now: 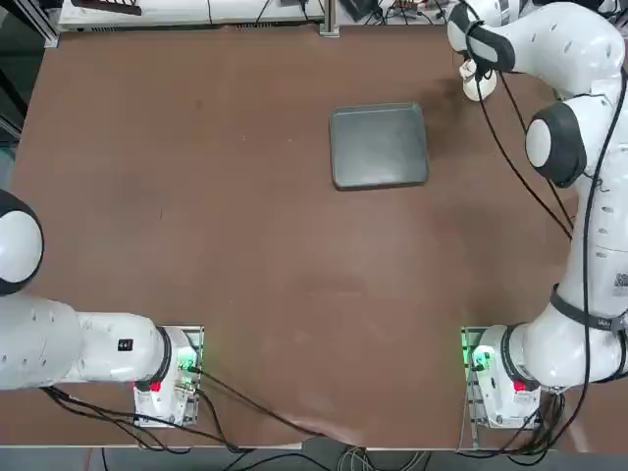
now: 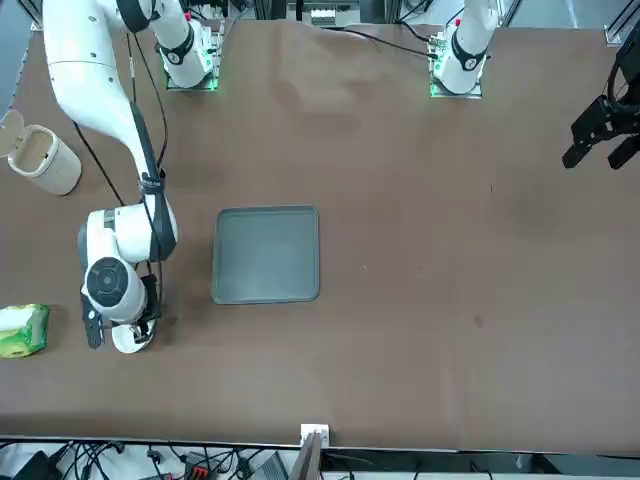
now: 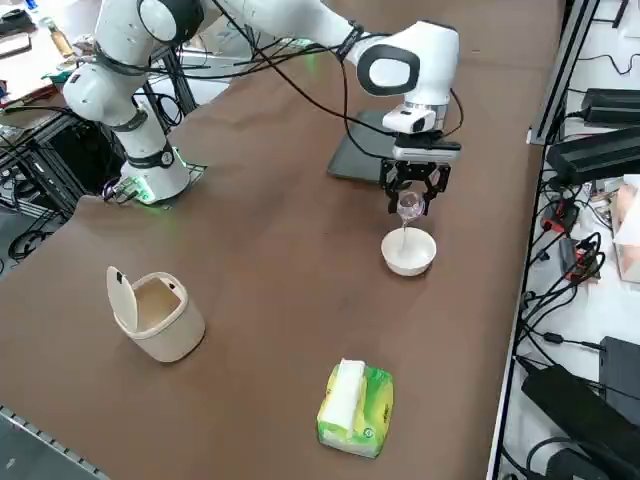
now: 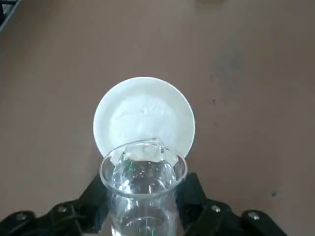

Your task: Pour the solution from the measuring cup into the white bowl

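In the right side view my right gripper (image 3: 410, 198) hangs just above the white bowl (image 3: 409, 252), shut on the small clear measuring cup (image 3: 408, 207). A thin clear thread runs from the cup down into the bowl. In the wrist view the measuring cup (image 4: 142, 179) sits between the black fingers (image 4: 93, 206), holds clear liquid, and its spout points over the white bowl (image 4: 144, 118), which lies right under it. In the top view the arm's wrist hides the cup and part of the bowl.
A grey tray (image 1: 380, 145) lies just beyond the gripper toward the table's middle. An off-white cylinder with a flap (image 3: 155, 315) and a green-and-white pack (image 3: 355, 408) stand further along the same side. The table's edge (image 3: 520, 260) runs close to the bowl.
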You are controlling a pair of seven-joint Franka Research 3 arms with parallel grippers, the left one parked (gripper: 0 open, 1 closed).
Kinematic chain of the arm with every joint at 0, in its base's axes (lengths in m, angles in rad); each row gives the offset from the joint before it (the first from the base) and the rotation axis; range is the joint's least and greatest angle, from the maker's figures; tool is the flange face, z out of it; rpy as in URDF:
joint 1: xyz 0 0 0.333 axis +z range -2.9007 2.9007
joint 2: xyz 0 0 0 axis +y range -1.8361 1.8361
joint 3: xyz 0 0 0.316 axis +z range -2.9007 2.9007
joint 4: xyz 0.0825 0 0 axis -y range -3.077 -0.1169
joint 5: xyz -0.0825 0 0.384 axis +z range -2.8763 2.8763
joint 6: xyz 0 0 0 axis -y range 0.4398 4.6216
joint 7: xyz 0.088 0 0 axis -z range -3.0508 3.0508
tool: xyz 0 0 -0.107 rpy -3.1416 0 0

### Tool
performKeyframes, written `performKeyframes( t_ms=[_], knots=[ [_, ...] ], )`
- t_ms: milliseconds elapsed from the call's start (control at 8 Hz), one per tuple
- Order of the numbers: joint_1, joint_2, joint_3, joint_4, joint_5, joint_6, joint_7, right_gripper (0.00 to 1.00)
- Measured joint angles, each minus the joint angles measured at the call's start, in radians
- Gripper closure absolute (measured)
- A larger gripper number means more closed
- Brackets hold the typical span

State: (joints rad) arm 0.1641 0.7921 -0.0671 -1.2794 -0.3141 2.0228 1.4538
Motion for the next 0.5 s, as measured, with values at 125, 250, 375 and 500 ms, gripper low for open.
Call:
performKeyframes(
  t_ms=[125,250,375,500],
  knots=[
    [-0.007,0.0,0.0,0.004,0.021,0.0,-0.028,0.27],
    [-0.017,0.0,0.0,0.005,0.052,0.0,-0.055,0.27],
    [-0.029,0.0,0.0,0.006,0.094,0.0,-0.087,0.27],
    [-0.042,0.0,0.0,0.011,0.137,0.0,-0.12,0.27]
  ],
)
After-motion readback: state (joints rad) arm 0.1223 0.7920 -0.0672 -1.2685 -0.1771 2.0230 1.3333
